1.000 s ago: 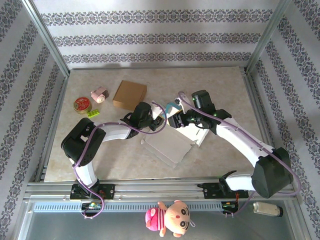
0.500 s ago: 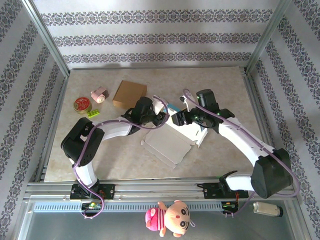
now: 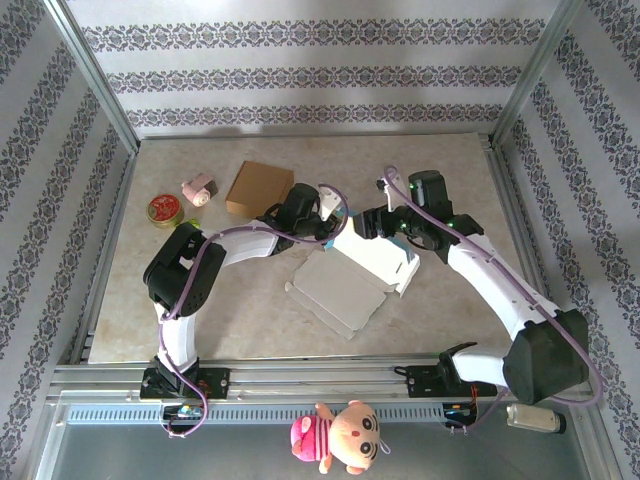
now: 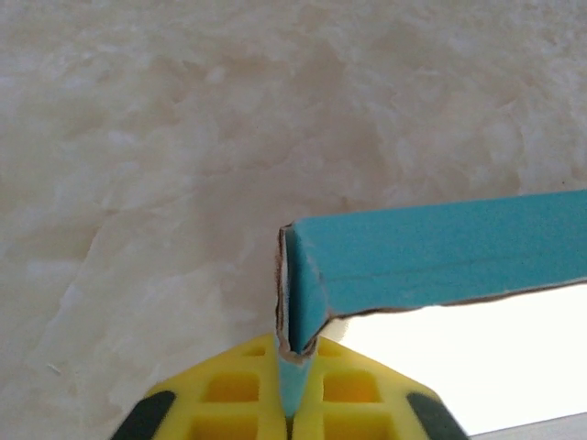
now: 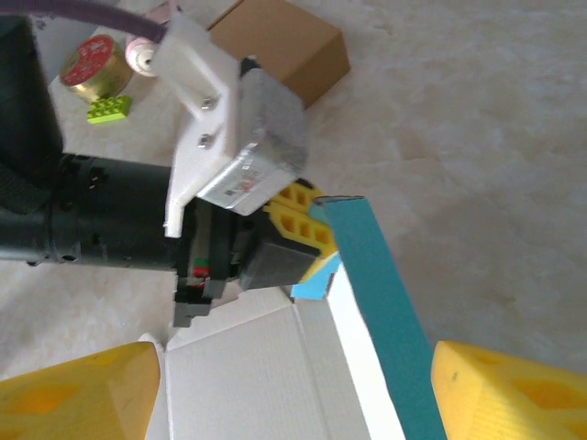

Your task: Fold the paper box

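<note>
- Teal-faced card, white inside: the paper box (image 3: 352, 278) lies half-open at the middle of the top view, on the mottled beige table (image 3: 220, 320).
- Our left claw (image 4: 292, 403) is pinched tight on a frayed flap corner (image 4: 298, 302); a hard pull could tear it.
- Our right claw (image 5: 295, 390) stands apart in the air above the box; closing askew, we might crease it.

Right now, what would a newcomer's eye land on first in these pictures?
First, the half-folded white paper box at mid-table, its teal flap pinched in the shut left gripper. The right gripper stands open above the box with nothing between its fingers. Behind sits a brown cardboard box, and a pink plush doll lies at the near rail.
</note>
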You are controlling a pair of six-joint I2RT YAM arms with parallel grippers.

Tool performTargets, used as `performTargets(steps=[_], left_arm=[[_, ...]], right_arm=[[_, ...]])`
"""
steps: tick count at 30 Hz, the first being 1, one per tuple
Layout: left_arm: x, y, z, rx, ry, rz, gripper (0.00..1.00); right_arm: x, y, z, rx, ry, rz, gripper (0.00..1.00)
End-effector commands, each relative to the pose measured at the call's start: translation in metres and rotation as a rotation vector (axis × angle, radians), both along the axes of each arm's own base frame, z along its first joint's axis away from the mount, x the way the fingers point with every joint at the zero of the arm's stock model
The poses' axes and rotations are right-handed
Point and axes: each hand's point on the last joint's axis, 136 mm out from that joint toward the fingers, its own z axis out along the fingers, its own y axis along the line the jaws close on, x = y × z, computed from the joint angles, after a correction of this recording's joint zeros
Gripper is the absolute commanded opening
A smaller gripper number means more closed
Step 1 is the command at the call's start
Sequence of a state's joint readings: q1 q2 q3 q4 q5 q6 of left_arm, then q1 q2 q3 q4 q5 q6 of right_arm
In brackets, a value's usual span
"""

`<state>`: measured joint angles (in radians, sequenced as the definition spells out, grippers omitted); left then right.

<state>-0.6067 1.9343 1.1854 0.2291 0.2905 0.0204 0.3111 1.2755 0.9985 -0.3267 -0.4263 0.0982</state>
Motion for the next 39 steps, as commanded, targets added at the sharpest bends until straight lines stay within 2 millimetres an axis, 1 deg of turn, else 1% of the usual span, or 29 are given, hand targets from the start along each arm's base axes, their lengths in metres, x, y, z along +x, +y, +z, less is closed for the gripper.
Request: performTargets(steps=[1, 5, 8, 10, 13, 15, 18, 20, 23, 24, 25, 26, 27, 29, 33, 36, 39], left_arm=[[-0.009, 0.006, -0.010, -0.001, 0.009, -0.001, 0.00], [-0.015, 0.008, -0.012, -0.046, -0.027, -0.002, 0.00], [-0.021, 0.010, -0.007, -0.103, -0.105, -0.017, 0.00], [-0.028, 0.011, 0.000, -0.145, -0.185, -0.034, 0.00], [-0.034, 0.018, 0.009, -0.192, -0.267, -0.026, 0.00], [-0.036, 0.019, 0.006, -0.188, -0.268, -0.025, 0.00], [-0.041, 0.019, 0.002, -0.176, -0.261, -0.030, 0.00], [-0.043, 0.020, 0.004, -0.177, -0.270, -0.025, 0.11], [-0.046, 0.023, 0.008, -0.179, -0.280, -0.016, 0.17], [-0.048, 0.025, 0.010, -0.182, -0.282, -0.016, 0.24], [-0.050, 0.027, 0.016, -0.187, -0.292, -0.009, 0.33], [-0.051, 0.029, 0.020, -0.191, -0.301, -0.001, 0.39], [-0.054, 0.032, 0.027, -0.196, -0.311, 0.008, 0.42], [-0.058, 0.041, 0.040, -0.207, -0.311, 0.041, 0.44], [-0.065, 0.062, 0.066, -0.231, -0.202, 0.162, 0.48], [-0.071, 0.082, 0.084, -0.238, -0.120, 0.276, 0.50], [-0.078, 0.113, 0.095, -0.228, -0.080, 0.421, 0.52]], right_arm=[[0.011, -0.009, 0.004, -0.007, 0.003, -0.026, 0.78], [0.021, -0.018, -0.006, 0.008, 0.051, -0.057, 0.80], [0.024, -0.013, -0.020, 0.061, 0.151, -0.019, 0.80], [0.022, -0.003, -0.029, 0.111, 0.237, 0.021, 0.78], [0.016, 0.017, -0.040, 0.208, 0.354, 0.092, 0.72], [0.010, 0.027, -0.048, 0.233, 0.409, 0.129, 0.67], [-0.002, 0.038, -0.059, 0.219, 0.445, 0.172, 0.65], [-0.009, 0.042, -0.064, 0.196, 0.450, 0.195, 0.62], [-0.012, 0.044, -0.069, 0.157, 0.438, 0.208, 0.57], [-0.013, 0.045, -0.070, 0.146, 0.433, 0.216, 0.56], [-0.013, 0.046, -0.071, 0.130, 0.429, 0.222, 0.54], [-0.014, 0.047, -0.073, 0.118, 0.428, 0.230, 0.53], [-0.016, 0.050, -0.074, 0.103, 0.428, 0.243, 0.51], [-0.017, 0.053, -0.077, 0.067, 0.416, 0.262, 0.48], [-0.024, 0.062, -0.072, 0.023, 0.341, 0.338, 0.46], [-0.024, 0.068, -0.066, -0.030, 0.249, 0.402, 0.43], [-0.027, 0.076, -0.059, -0.086, 0.165, 0.482, 0.42]])
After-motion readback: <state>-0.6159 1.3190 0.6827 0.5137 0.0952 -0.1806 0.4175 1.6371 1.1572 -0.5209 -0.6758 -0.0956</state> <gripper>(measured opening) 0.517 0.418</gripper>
